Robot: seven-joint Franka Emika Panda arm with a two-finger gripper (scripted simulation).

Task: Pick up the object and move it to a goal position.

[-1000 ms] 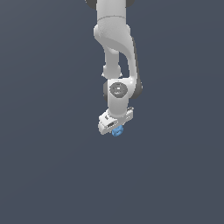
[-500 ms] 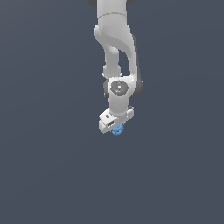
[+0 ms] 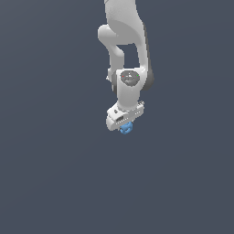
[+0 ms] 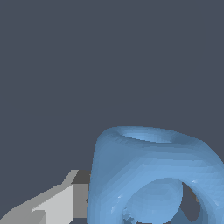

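In the wrist view the object (image 4: 153, 175) fills most of the near field: a bright-blue, lumpy, rounded block with a shallow oval hollow on one face and a ring-like opening through another, so that more blue shows inside the ring. One finger (image 4: 57, 201) shows beside it, a pale grey wedge with a darker pad at its tip, and that pad meets the object's side wall. The opposite finger is hidden behind the blue body, so the grip on that side cannot be seen. Beyond them lies only a flat slate-grey backdrop.

The exterior view shows the same thing from a distance. The gripper (image 3: 125, 125) hangs at the end of the white arm (image 3: 124, 45), its hand tilted so the end toward the exterior view's right sits higher. The object (image 3: 126, 128) peeks out just beneath the hand, small against it, tucked right at the fingertips. The fingers appear clenched on the object, holding it between them. The arm reaches down from the top of the picture, and the same plain grey surrounds everything
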